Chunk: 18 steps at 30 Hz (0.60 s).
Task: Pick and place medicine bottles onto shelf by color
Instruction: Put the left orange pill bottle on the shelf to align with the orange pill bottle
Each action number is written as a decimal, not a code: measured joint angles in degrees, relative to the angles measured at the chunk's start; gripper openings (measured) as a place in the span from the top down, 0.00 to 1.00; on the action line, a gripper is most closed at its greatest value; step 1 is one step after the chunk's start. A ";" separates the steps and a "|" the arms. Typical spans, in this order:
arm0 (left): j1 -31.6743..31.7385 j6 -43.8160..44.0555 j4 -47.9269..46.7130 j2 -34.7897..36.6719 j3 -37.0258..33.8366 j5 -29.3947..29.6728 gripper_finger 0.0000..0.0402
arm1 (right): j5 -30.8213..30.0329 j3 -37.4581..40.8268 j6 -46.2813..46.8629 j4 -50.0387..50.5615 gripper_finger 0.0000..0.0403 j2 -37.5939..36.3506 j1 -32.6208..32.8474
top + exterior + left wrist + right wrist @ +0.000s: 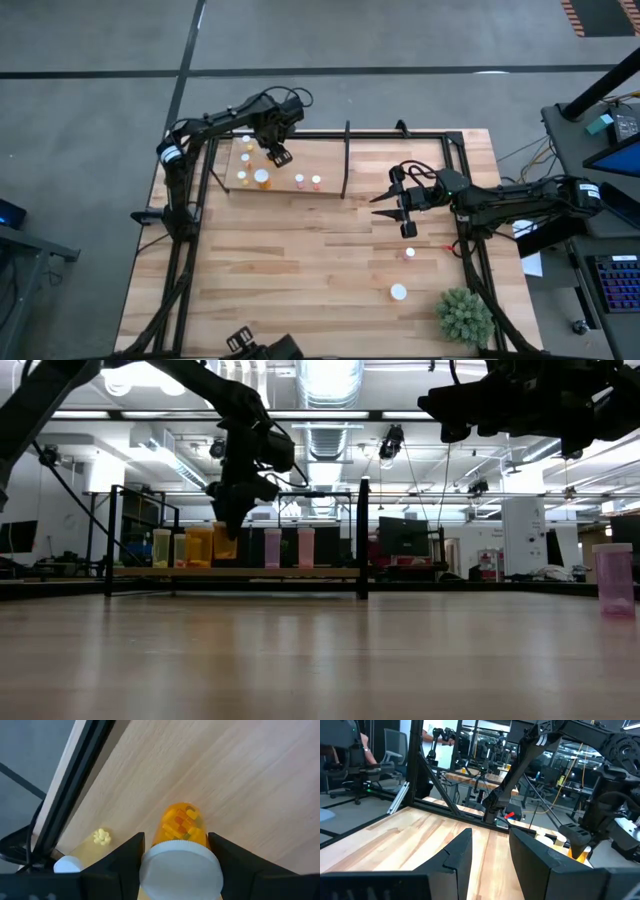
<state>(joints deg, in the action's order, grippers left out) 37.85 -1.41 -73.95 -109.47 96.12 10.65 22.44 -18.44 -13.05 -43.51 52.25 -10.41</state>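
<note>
Two grippers show: the left gripper (277,152), upper left of the high view over the shelf (330,165), pinches an orange bottle (184,827). Right gripper (388,207), center-right, has fingers spread, holding nothing.

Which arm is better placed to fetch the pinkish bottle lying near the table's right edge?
Right: its part-open gripper is held high and to one side of the small pinkish white-capped bottle, while the left gripper holds an orange bottle over the light-wood shelf.

Bright ceiling lights (330,380) glare in the low view, turning both arms into black silhouettes against the room. From above, the bench (300,260) is evenly lit with only soft shadows. The near bench surface in the low view is blurred.
</note>
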 joint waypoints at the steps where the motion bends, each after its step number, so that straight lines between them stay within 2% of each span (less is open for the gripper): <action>1: 0.02 0.04 0.00 0.05 0.00 0.10 0.55 | 0.00 0.00 -0.01 -0.02 0.70 0.00 0.00; 18: 0.06 1.05 1.82 0.22 -4.17 1.31 0.55 | 0.00 0.00 0.01 0.00 0.70 0.00 0.00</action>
<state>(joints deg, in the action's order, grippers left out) 37.91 -0.36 -72.14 -109.25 91.94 11.96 22.44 -18.44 -13.04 -43.51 52.25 -10.41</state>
